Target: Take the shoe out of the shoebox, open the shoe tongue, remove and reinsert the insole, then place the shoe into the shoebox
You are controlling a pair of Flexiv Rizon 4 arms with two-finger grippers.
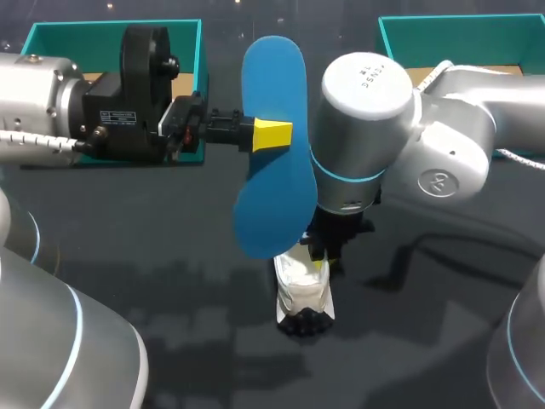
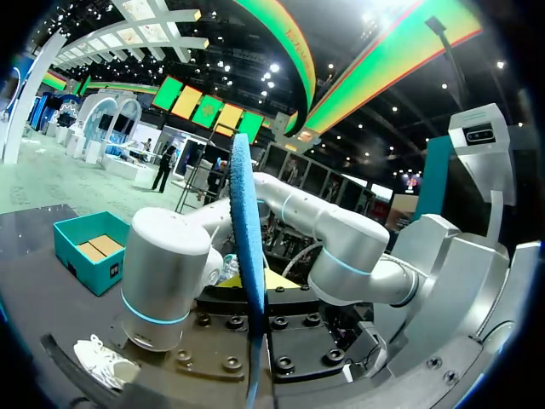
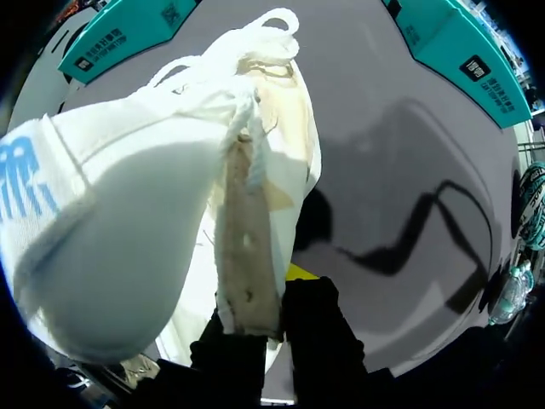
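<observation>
The shoe (image 1: 302, 294) is out on the table (image 1: 426, 341), near centre, its tongue (image 3: 247, 256) pinched by the right gripper (image 3: 272, 332); the left gripper (image 1: 272, 135) clamps the blue insole (image 1: 271, 187) aloft above it. Reinsertion and boxing remain

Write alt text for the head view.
The left end effector grips a flat blue foam insole by its middle, above the dark table. The right end effector grips a white lace-up shoe close beside it. Two open teal shoeboxes sit at the far edge.
</observation>
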